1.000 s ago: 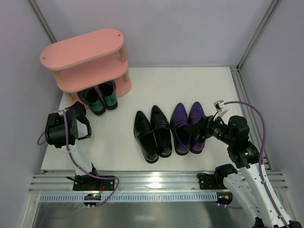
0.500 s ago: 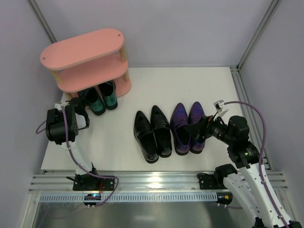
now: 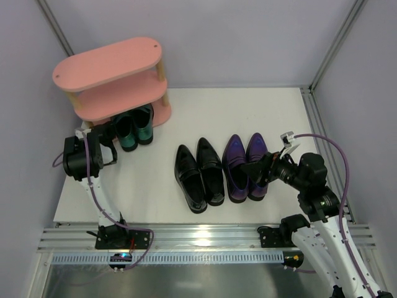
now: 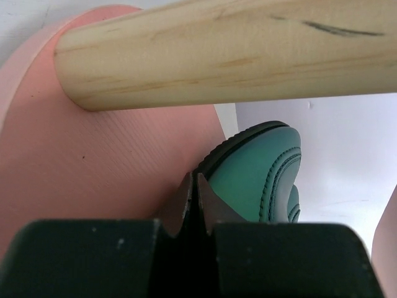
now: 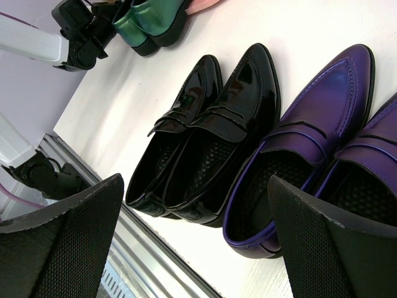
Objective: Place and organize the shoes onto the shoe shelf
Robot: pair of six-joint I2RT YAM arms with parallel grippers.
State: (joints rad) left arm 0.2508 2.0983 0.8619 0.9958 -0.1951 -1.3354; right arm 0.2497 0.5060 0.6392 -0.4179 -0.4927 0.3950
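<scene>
The pink shoe shelf point(image 3: 111, 65) stands at the back left. The teal-green shoes point(image 3: 133, 129) sit on its bottom board, heels sticking out toward me. My left gripper point(image 3: 107, 138) is shut and empty, its tip against the left teal shoe's left side, beside the pink board point(image 4: 93, 155) and under a wooden post point(image 4: 236, 49). The black pair point(image 3: 198, 174) and purple pair point(image 3: 244, 164) lie side by side mid-table, also in the right wrist view, black point(image 5: 205, 124) and purple point(image 5: 310, 143). My right gripper point(image 3: 259, 171) is open and empty, above the purple pair.
Purple-grey walls close in the left, back and right. A metal rail point(image 3: 198, 239) runs along the near edge. A metal upright point(image 3: 335, 43) stands at the back right. White tabletop point(image 3: 248, 112) lies behind the black and purple pairs.
My left gripper has moved up and right toward the shelf, reaching the left teal shoe's side. The teal pair has shifted slightly to the right. The right arm is nearly still.
</scene>
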